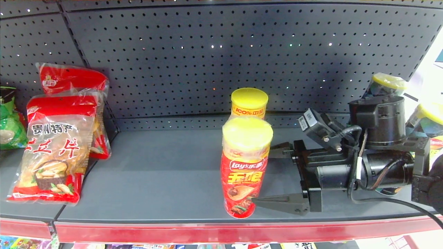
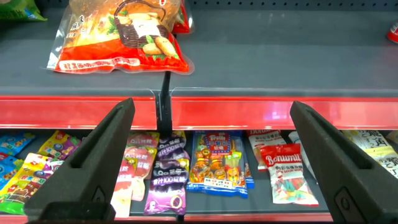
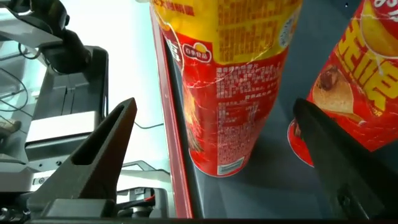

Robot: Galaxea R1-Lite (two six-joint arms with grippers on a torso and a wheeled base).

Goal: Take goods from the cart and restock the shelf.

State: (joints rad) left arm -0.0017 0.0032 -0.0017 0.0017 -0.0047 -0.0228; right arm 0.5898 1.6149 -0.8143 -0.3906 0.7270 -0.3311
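Front chip can (image 1: pixel 246 166): upright on shelf (image 1: pixel 155 180), near its red front lip. Second chip can (image 1: pixel 249 102): directly behind front chip can. Right gripper (image 1: pixel 265 175): straddling front chip can, jaws spread, one finger each side, gaps visible. Peanut bags (image 1: pixel 52 148): well left of front chip can. Left gripper (image 2: pixel 211 107): lower and left of front chip can, jaws spread, holding nothing.

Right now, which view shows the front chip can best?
Head view: the front chip can stands whole, lid to base, inside the right claw. Right wrist view crops its lid; left wrist view, perhaps a red sliver.
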